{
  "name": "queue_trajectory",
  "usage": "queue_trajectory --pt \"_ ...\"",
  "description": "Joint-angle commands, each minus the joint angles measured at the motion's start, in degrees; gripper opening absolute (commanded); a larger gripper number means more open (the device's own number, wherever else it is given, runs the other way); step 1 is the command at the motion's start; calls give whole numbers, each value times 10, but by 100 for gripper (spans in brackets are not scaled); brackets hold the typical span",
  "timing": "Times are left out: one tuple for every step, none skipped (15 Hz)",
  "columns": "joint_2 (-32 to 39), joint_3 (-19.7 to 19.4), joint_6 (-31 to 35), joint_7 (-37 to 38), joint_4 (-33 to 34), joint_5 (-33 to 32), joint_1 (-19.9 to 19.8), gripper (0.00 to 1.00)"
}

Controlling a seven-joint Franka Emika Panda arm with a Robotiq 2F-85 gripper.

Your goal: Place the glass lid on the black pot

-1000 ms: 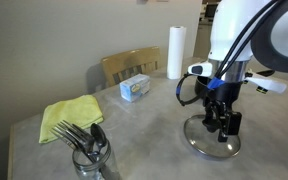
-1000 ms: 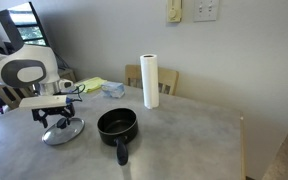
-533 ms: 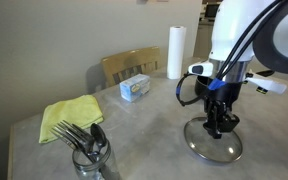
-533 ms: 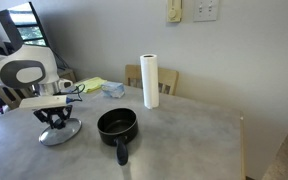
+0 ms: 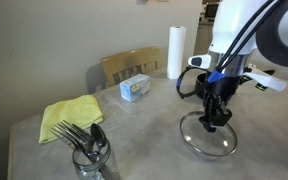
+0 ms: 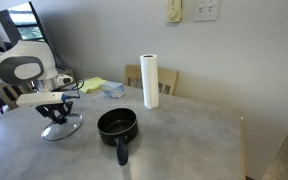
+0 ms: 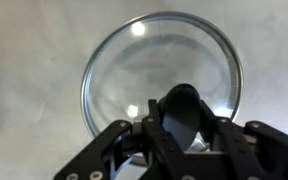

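Observation:
The glass lid (image 5: 208, 137) (image 6: 63, 127) (image 7: 162, 70) is a clear disc with a metal rim, low over the grey table (image 5: 144, 140). My gripper (image 5: 212, 120) (image 6: 56, 116) (image 7: 182, 118) comes straight down on its centre, shut on the dark knob. In the wrist view the jaws clamp the knob from both sides, with the glass spread out below. The black pot (image 6: 116, 124) stands to one side of the lid with its long handle (image 6: 122, 152) pointing toward the table's front edge. It shows in full in only one exterior view.
A paper towel roll (image 5: 175, 52) (image 6: 150, 80) stands at the back by a wooden chair (image 5: 129, 65). A yellow cloth (image 5: 69, 116), a blue and white box (image 5: 136, 88) and a glass jar of forks (image 5: 89, 152) also sit on the table.
The jaws have closed on the lid's knob. The gripper and lid now sit slightly higher than before.

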Motion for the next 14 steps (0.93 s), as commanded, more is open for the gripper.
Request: queue_trajectory --pt "-68 -6 -41 59 -5 -1 12 15" --pt "-80 -5 -51 66 -1 3 13 15" --pt "-92 -5 -66 70 5 8 13 15" --pt "-103 -8 -77 72 10 10 14 15" --pt "-111 -13 -84 73 15 8 14 15" --pt "-117 -19 -91 66 22 9 12 15" --pt "-119 -27 -93 53 31 8 7 15" --pt "-118 -36 -95 46 41 5 4 15" --pt "-113 -48 -96 26 53 6 -3 15" --pt "-105 -61 -95 7 67 3 -10 15" --pt "-97 -71 -96 -15 80 7 -17 15" --pt "-87 -83 -99 -42 96 13 -26 15" --pt "-77 -91 -102 -67 111 21 -36 15" --pt "-67 -100 -109 -84 127 23 -44 15"
